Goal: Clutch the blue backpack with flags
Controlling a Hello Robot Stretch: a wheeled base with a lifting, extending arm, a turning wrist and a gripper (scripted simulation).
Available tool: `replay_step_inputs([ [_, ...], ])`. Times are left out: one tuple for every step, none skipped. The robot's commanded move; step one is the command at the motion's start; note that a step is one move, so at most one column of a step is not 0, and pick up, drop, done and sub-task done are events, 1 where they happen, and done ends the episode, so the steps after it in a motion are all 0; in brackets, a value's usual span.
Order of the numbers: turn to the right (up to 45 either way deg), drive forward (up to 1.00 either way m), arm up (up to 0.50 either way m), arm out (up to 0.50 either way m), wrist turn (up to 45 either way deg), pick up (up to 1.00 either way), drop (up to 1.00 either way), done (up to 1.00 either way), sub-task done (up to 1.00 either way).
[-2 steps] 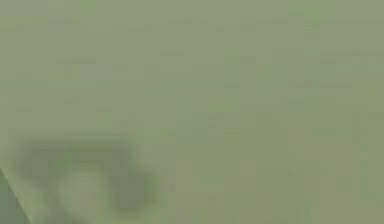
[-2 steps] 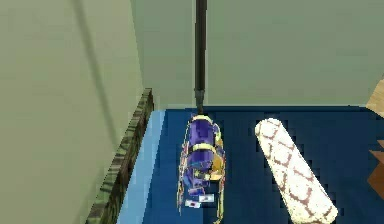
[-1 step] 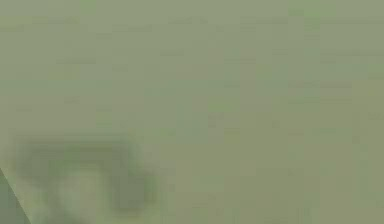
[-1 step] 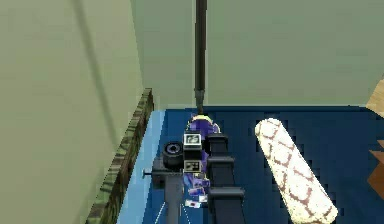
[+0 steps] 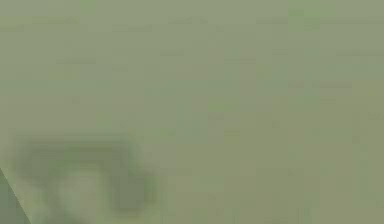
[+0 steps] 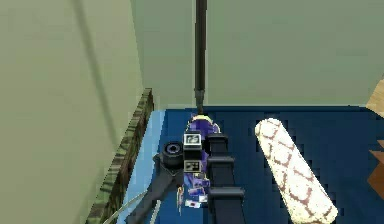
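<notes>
A blue backpack (image 6: 203, 127) with small flag-like patches lies on a dark blue bed cover (image 6: 330, 130) in the arm side view. The dark arm bar (image 6: 226, 188) rises from the bottom edge and ends at two small white marked squares (image 6: 192, 145). Just left of the squares is my gripper (image 6: 168, 165), right at the backpack. Part of the backpack shows again below the squares, near the bar. Since the backpack rests on the bed at the gripper, I cannot tell whether the gripper holds anything.
A white patterned roll-shaped cushion (image 6: 292, 168) lies on the bed, right of the arm. A thin dark pole (image 6: 200, 50) stands behind the backpack. Green walls (image 5: 200, 80) close in ahead and on the arm side view's left. The bed's patterned edge (image 6: 125, 150) runs along that wall.
</notes>
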Motion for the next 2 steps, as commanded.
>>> replay_step_inputs([
  [0.0, 0.0, 0.0, 0.0, 45.0, 0.0, 0.0, 0.0, 0.0],
  [0.0, 0.0, 0.0, 0.0, 45.0, 0.0, 0.0, 0.0, 0.0],
])
